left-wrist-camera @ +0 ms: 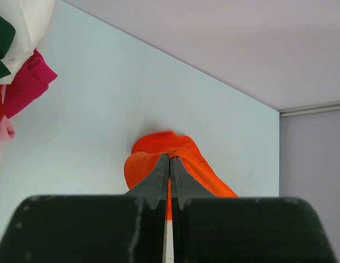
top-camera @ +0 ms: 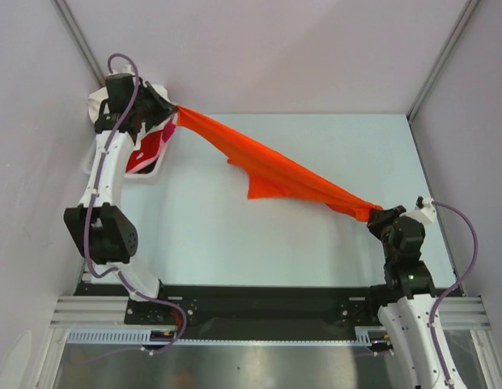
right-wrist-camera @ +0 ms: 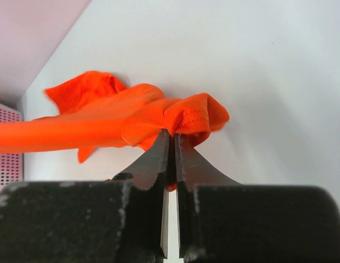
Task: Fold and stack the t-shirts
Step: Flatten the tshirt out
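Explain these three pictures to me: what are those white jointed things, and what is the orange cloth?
Those are two robot arms bolted at the table's near edge. One picture looks down from above; the other two come from cameras on each wrist, so the dark wedges there are that arm's own fingers. The left gripper and the right gripper are each shut on one end of an orange t-shirt, stretching it between them. At the far left, a white basket holds more shirts, red and pink among them.
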Controlling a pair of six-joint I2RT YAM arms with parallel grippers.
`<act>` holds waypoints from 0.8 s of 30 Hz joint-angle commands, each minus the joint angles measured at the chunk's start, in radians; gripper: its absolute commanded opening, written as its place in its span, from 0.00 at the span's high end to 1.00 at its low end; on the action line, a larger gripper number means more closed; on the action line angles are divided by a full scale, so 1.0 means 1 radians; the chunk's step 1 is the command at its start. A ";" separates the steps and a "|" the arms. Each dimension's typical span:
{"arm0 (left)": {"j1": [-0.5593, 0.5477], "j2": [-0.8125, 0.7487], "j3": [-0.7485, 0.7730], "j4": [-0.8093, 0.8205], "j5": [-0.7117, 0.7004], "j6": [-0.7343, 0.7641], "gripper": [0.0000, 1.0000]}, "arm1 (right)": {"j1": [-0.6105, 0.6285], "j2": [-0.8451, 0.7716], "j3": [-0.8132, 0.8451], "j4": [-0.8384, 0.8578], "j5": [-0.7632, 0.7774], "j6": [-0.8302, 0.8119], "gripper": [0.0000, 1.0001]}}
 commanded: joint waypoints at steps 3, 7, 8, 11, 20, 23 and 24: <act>-0.027 -0.254 -0.085 -0.055 -0.045 0.044 1.00 | -0.001 -0.015 0.172 -0.102 -0.071 -0.047 1.00; -0.072 -0.484 -0.255 -0.055 -0.040 0.051 1.00 | 0.000 -0.037 0.257 -0.177 -0.105 -0.070 1.00; -0.082 -0.531 -0.277 -0.055 -0.043 0.049 1.00 | 0.000 -0.043 0.269 -0.190 -0.106 -0.072 1.00; -0.094 -0.701 -0.325 -0.064 -0.046 0.026 0.99 | -0.001 -0.081 0.295 -0.232 -0.100 -0.073 1.00; -0.094 -0.481 -0.268 -0.063 -0.065 0.034 1.00 | -0.001 -0.083 0.286 -0.264 -0.160 -0.069 1.00; -0.097 -0.280 -0.257 0.023 0.006 -0.004 1.00 | 0.000 -0.062 0.239 -0.231 -0.217 -0.052 1.00; -0.102 -0.226 -0.238 0.037 0.026 -0.012 1.00 | 0.000 -0.045 0.216 -0.221 -0.218 -0.049 1.00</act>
